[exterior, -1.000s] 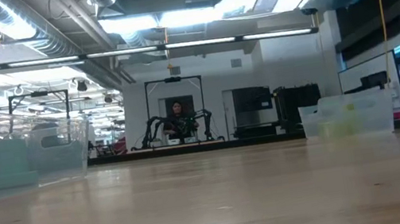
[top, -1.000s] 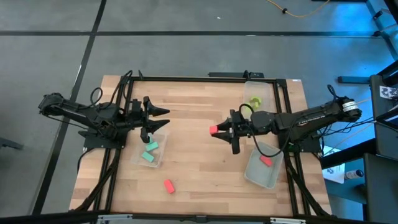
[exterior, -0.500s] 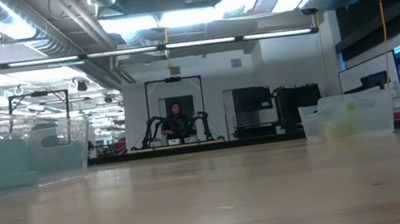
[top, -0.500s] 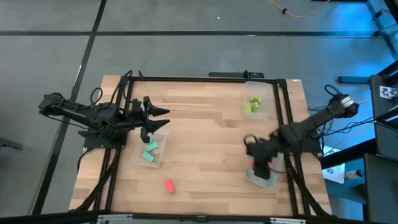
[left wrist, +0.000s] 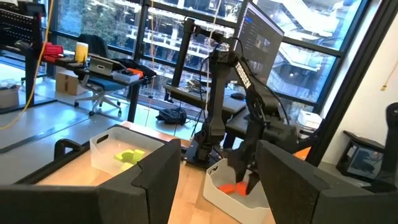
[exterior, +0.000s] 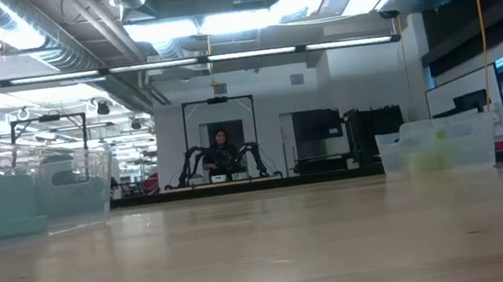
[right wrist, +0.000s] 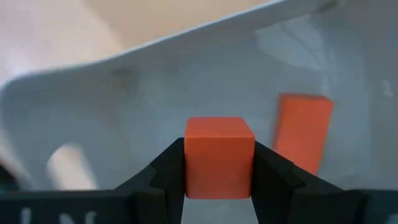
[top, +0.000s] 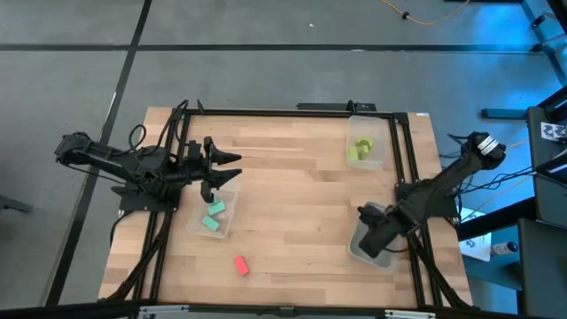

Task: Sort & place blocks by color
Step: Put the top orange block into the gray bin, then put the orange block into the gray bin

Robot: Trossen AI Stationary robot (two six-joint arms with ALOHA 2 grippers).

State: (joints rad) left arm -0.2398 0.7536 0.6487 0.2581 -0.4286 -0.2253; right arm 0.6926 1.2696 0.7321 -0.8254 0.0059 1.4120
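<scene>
My right gripper [top: 370, 236] [right wrist: 219, 163] is shut on a red block [right wrist: 219, 152] and reaches down into the grey tub [top: 361, 253] at the table's near right. A second red block [right wrist: 303, 140] lies flat on that tub's floor. A third red block [top: 239, 264] lies on the table near the near edge. Lime blocks [top: 360, 150] rest in the far right tub. Teal blocks [top: 213, 216] rest in the left tub. My left gripper [top: 232, 168] [left wrist: 217, 180] is open and waits above the left tub's far end. My right gripper pinches the red block between its two fingers [right wrist: 166, 171], one on each of two opposite side faces [right wrist: 189, 163]. It comes slanting down from above into the near right tub. The block is lifted clear, above the tub's floor.
The three tubs stand on the wooden table [top: 292, 186]: a clear one left [top: 227, 200], a clear one far right [top: 377, 133], a grey one near right. Black frame rails [top: 403, 159] run along the table's sides. In the low view the tubs [exterior: 435, 147] show at the sides.
My right gripper has carried the red block from above the table's middle toward the near right tub, tipped downward and lowered into it, staying shut on the block. My left arm has kept still.
</scene>
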